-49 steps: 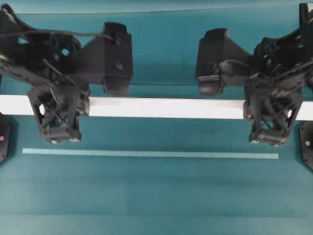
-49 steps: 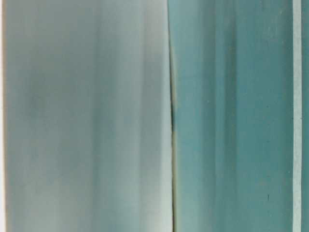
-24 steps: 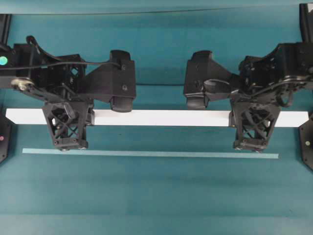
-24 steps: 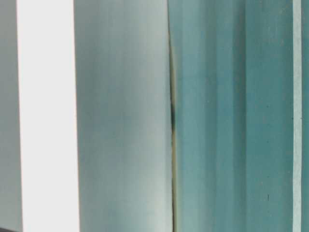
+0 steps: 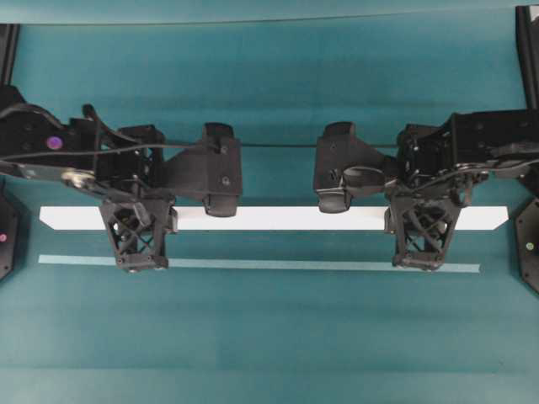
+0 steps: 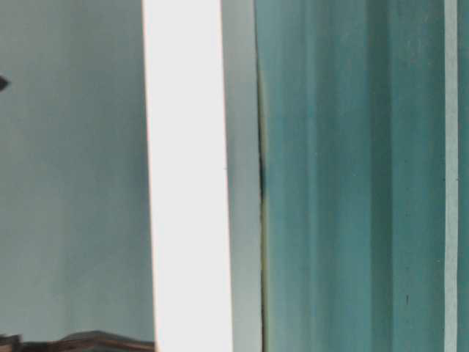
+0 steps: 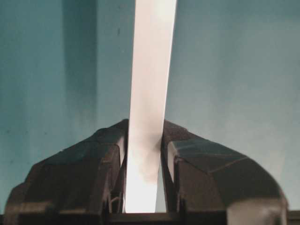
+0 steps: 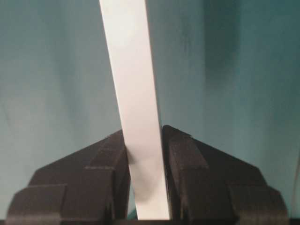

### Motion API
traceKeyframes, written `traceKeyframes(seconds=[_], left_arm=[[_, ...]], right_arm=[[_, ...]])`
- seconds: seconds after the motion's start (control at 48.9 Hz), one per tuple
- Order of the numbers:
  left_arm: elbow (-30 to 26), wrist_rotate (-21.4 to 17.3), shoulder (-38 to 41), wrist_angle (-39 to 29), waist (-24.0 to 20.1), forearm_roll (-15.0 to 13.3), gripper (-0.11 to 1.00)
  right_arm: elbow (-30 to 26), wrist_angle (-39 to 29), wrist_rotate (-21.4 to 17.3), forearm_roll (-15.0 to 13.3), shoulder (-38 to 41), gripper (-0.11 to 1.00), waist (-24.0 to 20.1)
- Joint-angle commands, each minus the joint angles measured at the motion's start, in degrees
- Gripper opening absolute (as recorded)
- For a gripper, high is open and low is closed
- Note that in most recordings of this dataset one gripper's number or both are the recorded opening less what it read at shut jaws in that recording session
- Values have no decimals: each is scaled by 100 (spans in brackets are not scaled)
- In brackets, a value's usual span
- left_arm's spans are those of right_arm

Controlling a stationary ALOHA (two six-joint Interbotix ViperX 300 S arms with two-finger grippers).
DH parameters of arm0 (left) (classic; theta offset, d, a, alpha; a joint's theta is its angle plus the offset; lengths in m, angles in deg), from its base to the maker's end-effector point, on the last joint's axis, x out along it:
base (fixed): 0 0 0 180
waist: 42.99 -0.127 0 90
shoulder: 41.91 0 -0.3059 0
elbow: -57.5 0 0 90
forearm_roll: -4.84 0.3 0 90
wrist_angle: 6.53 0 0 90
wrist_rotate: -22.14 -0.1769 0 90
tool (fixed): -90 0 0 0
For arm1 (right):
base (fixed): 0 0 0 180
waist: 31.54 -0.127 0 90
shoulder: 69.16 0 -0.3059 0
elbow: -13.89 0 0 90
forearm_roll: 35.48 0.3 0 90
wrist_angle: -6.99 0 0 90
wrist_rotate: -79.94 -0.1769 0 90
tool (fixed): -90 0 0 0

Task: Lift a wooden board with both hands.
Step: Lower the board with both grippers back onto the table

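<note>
Long white wooden board (image 5: 278, 219) held level above the teal tabletop (image 5: 269, 337), pinched near its left end by left gripper (image 7: 143, 159) fingers and near its right end by right gripper (image 8: 143, 154) fingers.

Lighting was even and fairly bright from above, and soft shadows lay on the teal table (image 5: 269, 337). The wooden board (image 6: 187, 176) was blown out to featureless white at table level, its edges smeared, perhaps by motion. Both wrist views were soft, with glare along the board.
</note>
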Motion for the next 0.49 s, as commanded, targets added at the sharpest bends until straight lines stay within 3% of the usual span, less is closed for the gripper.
traceKeyframes(seconds=[0.0, 0.471], left_arm=[[9, 18, 18, 185, 9, 18, 17], [738, 26, 220, 1099, 18, 18, 17]], right_arm=[[114, 237, 44, 26, 44, 21, 0], [624, 1011, 79, 53, 316, 21, -88]])
